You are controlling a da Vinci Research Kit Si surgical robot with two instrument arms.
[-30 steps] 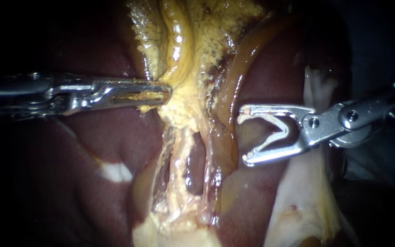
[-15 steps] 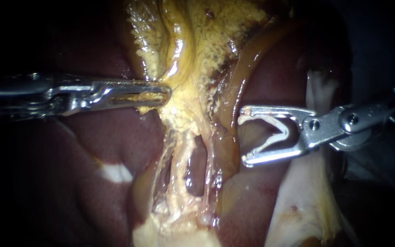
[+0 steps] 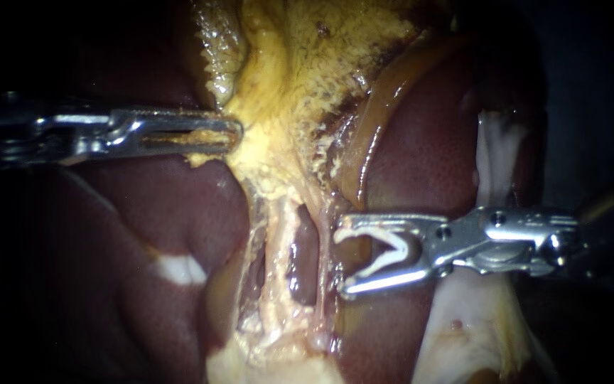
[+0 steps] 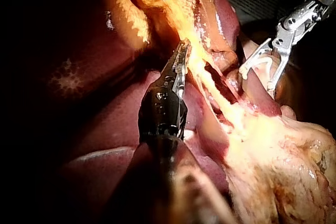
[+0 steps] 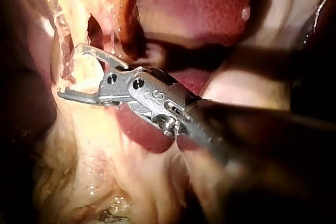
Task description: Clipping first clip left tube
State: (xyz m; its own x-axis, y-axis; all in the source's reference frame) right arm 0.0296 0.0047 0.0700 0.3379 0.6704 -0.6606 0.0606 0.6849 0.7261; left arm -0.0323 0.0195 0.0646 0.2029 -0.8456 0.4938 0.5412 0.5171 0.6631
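The left tube [image 3: 273,245], the thicker pale strand below the yellow tissue [image 3: 278,128], lay bare and unclipped over the liver [image 3: 158,206]. A thinner strand, probably the right tube [image 3: 322,274], ran between it and the right instrument [image 3: 341,257]. That instrument's jaws stood wide but cradled a white clip [image 3: 385,250], with their tips short of the left tube. The left instrument [image 3: 234,135] was clamped on the yellow tissue and seemed to hold it taut. A good clip would mean straddling the left tube alone, square across it, with both tips visible beyond before closing.
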